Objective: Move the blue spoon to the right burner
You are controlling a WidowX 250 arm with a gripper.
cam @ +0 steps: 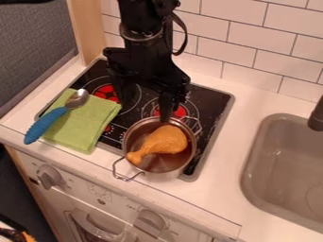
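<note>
Across the left side of the cooktop [217, 101] lies one green cloth [95, 118], reaching past the cooktop's front-left edge onto the white counter [249, 101]. One blue spoon [45, 125] rests on it at a slant, its metal bowl toward the back, its handle end out beyond the cloth's left edge. One black gripper [146, 101] hangs over the middle of the cooktop, its fingers apart with nothing between them.

One metal pot [161, 173] stands at the front right, overlapping the cooktop's front edge and crowding the near side of the right burner [180, 111]; one orange drumstick [165, 141] lies inside. Its two wire handles stick out, one toward the back right, one toward the front left. Black surface runs between pot and right edge; white counter continues to the one sink [254, 163]. Tiled wall [252, 42] bounds the back.
</note>
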